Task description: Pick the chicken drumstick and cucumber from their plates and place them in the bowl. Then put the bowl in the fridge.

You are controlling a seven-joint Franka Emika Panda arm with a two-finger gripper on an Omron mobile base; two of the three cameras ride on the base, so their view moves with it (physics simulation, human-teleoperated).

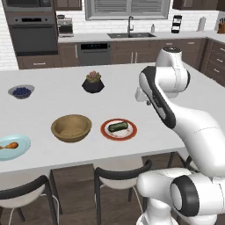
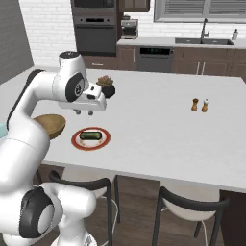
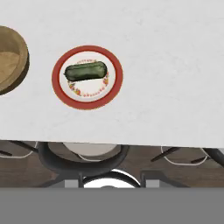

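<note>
Room: a kitchen with dark cabinets, a wall oven and a sink along the back.
Table: a wide white table with stools tucked under its near edge.
Arm: bent over the near side of the table, its claw hanging above and a little behind the red-rimmed plate.
Claw: fingers point down with nothing between them; how far apart they stand I cannot tell.
Bowl: the wooden bowl sits empty, just beside the red-rimmed plate.
Plates: the red-rimmed plate carries the cucumber; the pale blue plate sits at the left edge, on the far side of the bowl.
Cucumber: the cucumber lies flat across its plate, long axis side to side in the hand view.
Drumstick: the chicken drumstick rests on the blue plate.
Other things: a potted plant, a small bowl of blueberries, and salt and pepper shakers.
Step in hand: likely reaching for the cucumber.
Doing it well: centre the claw over the middle of the cucumber, turn the fingers to close across its short width, and come straight down without nudging the plate.
</note>
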